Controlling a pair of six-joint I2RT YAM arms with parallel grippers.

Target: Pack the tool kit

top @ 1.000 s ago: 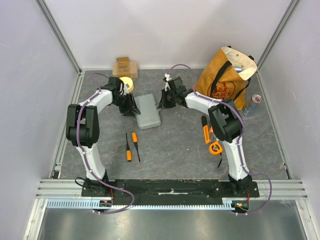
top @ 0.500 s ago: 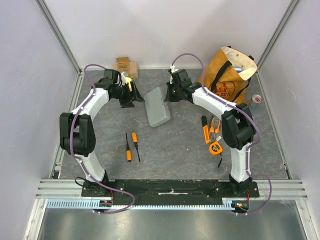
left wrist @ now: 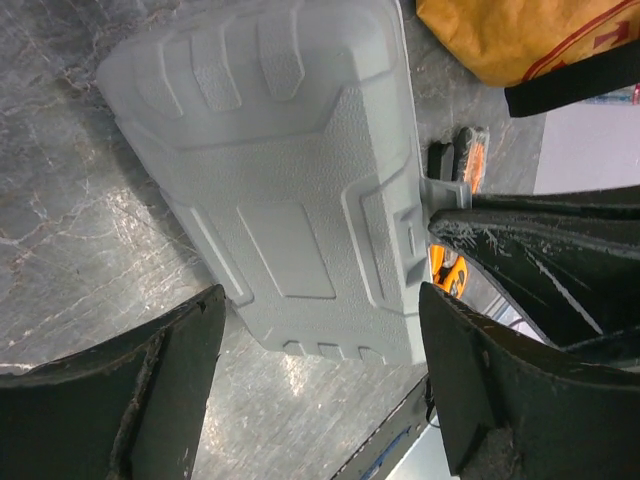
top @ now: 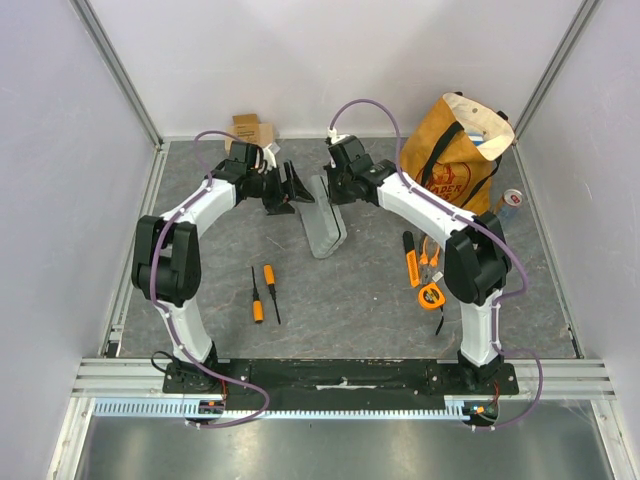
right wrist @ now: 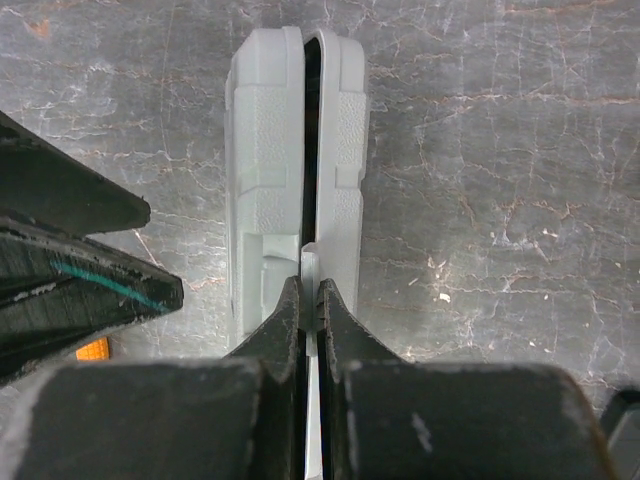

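The case (right wrist: 262, 170) hides its inside (only a dark slit).

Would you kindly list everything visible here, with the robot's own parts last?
tool case: one, grey, table centre, standing on edge, halves slightly ajar.
screwdrivers: two, orange-and-black, nearer the bases than the case, left of centre.
other hand tools: small cluster, orange-and-black, beside the right arm; count unclear.
tote bag: one, orange-brown, far right corner.
cardboard box: one, tan, against the far wall, left.
can: one, light-coloured, right of the tote bag.
left gripper: one, black, open, beside the case's broad face.
right gripper: one, black, shut on a tab at the case's edge.
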